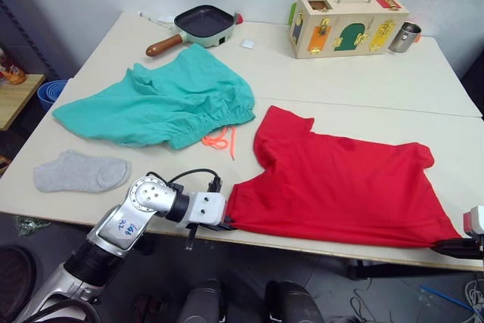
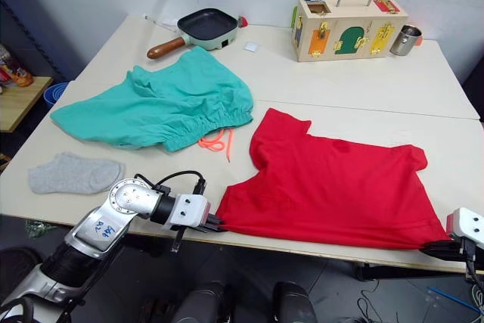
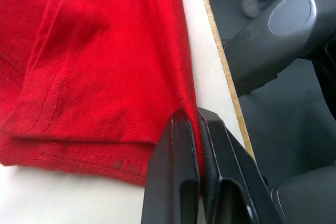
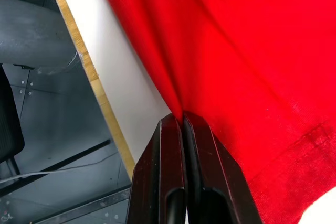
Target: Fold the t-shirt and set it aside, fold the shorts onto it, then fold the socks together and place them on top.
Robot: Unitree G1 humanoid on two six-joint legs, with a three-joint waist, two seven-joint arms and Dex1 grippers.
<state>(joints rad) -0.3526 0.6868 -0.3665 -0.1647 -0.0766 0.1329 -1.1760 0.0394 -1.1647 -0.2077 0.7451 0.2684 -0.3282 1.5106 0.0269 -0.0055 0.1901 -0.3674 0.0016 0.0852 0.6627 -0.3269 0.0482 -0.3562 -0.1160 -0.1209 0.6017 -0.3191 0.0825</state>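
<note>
Left gripper [image 3: 198, 124]: I see it pinching the t-shirt [image 1: 340, 187] hem.
Right gripper [image 4: 182, 121]: clamped on the opposite hem corner.

**Hidden / cut off**

R gripper [image 1: 446, 246] is cropped by my head cam's frame edge, tips pinching the t-shirt [image 1: 340, 187] hem. Socks [image 1: 82, 172]: can't tell one from two. Shorts [image 1: 162, 104] drawstring [image 1: 219, 141] hangs out from waistband onto the table.

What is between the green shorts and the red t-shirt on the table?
The shorts' neon orange drawstring lies on bare table between them and the t-shirt, seen in both eye views.
</note>
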